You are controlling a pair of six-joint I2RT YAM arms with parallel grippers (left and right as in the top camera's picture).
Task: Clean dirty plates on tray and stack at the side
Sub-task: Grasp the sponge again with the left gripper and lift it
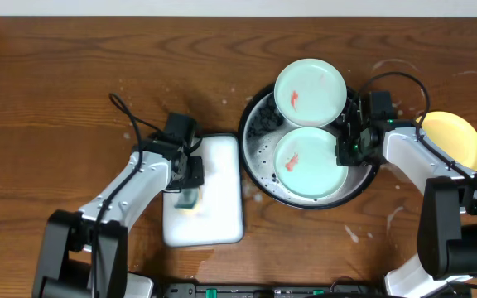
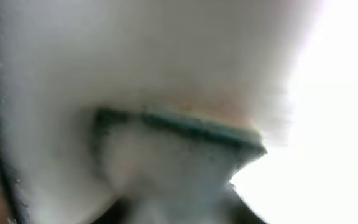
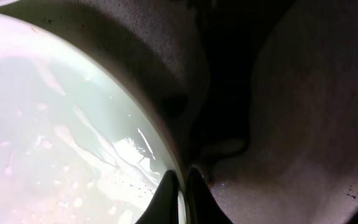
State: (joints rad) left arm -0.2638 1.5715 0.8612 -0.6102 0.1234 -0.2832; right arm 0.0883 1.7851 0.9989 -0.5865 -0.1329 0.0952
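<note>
The black tray [image 1: 248,157] holds two mint-white plates with red smears. The upper plate [image 1: 309,93] leans on the far rim. The lower plate [image 1: 303,163] lies in the soapy water. My right gripper [image 1: 343,149] is shut on the lower plate's right rim. In the right wrist view its fingers [image 3: 180,182] pinch that wet rim [image 3: 61,124] over the tray's floor. A yellow plate [image 1: 455,136] lies on the table at the right, with no smears showing. My left gripper [image 1: 190,189] is down on a sponge [image 1: 189,201], and its jaws are blurred.
A white rectangular sponge tray [image 1: 215,223] stands left of the black tray. The left wrist view is blurred, showing the sponge's green edge [image 2: 179,126] close up against white. Dark suds [image 1: 263,122] sit in the tray's left part. Water drops dot the wooden table.
</note>
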